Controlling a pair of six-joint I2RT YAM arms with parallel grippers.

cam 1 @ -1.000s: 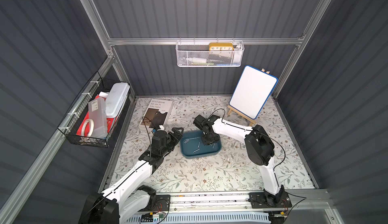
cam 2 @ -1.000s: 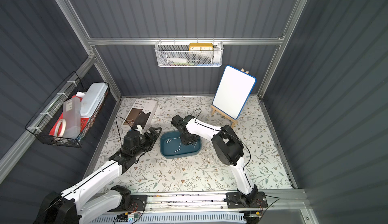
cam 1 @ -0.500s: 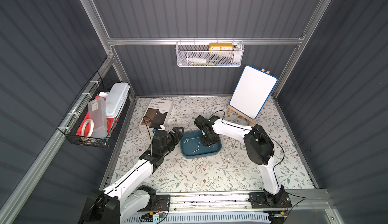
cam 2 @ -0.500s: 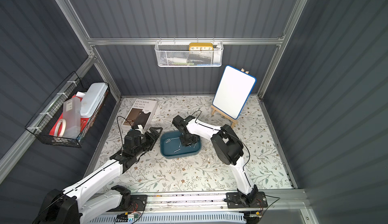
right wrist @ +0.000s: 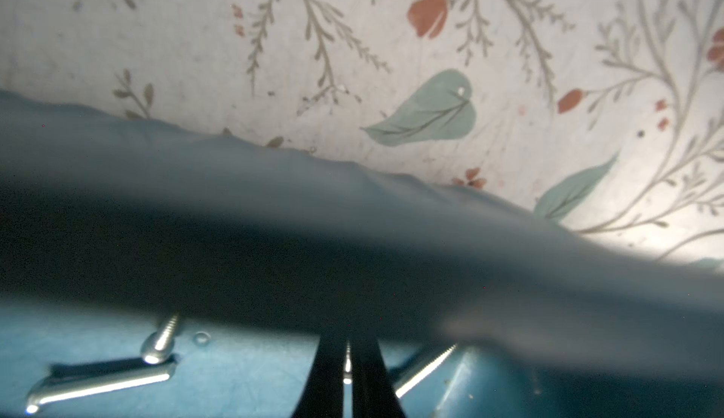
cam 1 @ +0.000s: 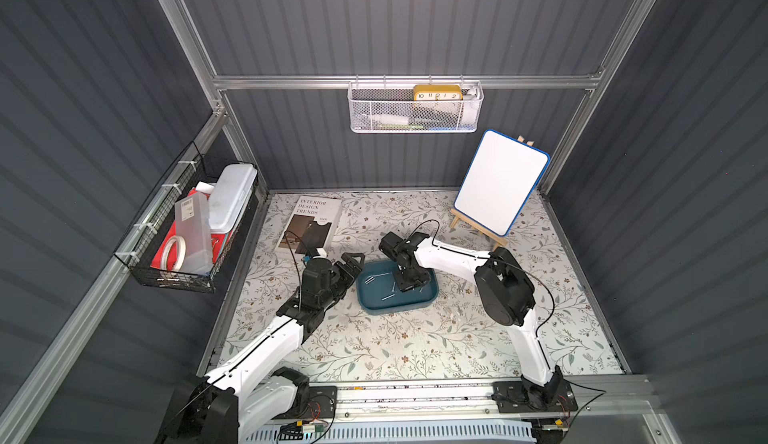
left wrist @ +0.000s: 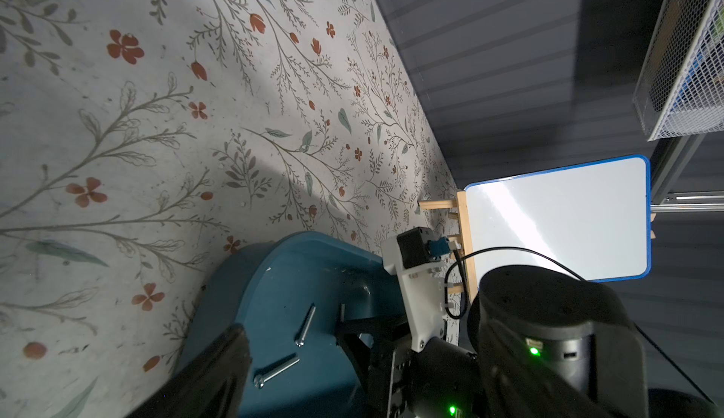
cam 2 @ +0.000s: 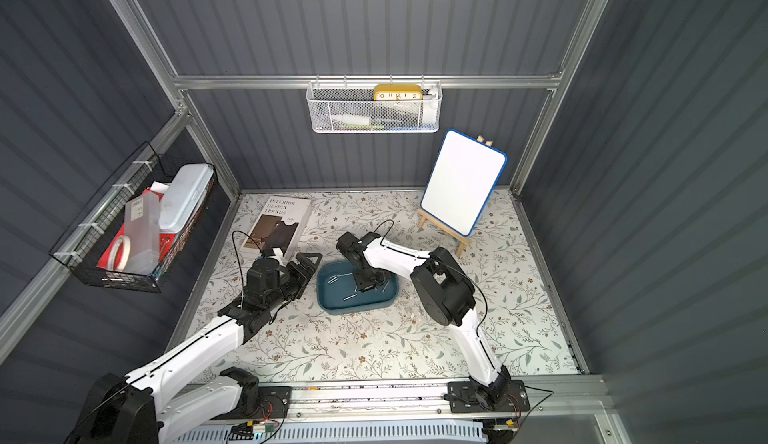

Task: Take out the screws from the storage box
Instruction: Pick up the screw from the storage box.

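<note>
The teal storage box [cam 1: 395, 307] [cam 2: 353, 307] sits mid-mat, holding several silvery screws [cam 1: 389, 296] [cam 2: 349, 296]. My right gripper [cam 1: 405, 286] [cam 2: 365, 287] reaches down into the box. In the right wrist view its black fingers [right wrist: 327, 380] are shut on a thin screw [right wrist: 347, 361], with other screws [right wrist: 98, 386] lying on the box floor beside it. My left gripper [cam 1: 351, 269] [cam 2: 309, 267] hovers open just off the box's left end, holding nothing. The left wrist view shows one of its fingers [left wrist: 213, 373] over the box rim [left wrist: 250, 255], near two loose screws [left wrist: 305, 326].
A book [cam 1: 309, 223] lies at the back left of the floral mat. A whiteboard on a wooden easel [cam 1: 500, 184] stands at the back right. A black wire basket [cam 1: 187, 229] hangs on the left wall and a white mesh basket [cam 1: 415, 107] on the back wall.
My right gripper's jaws have closed on a screw inside the box. The left arm has barely moved and stays open.
</note>
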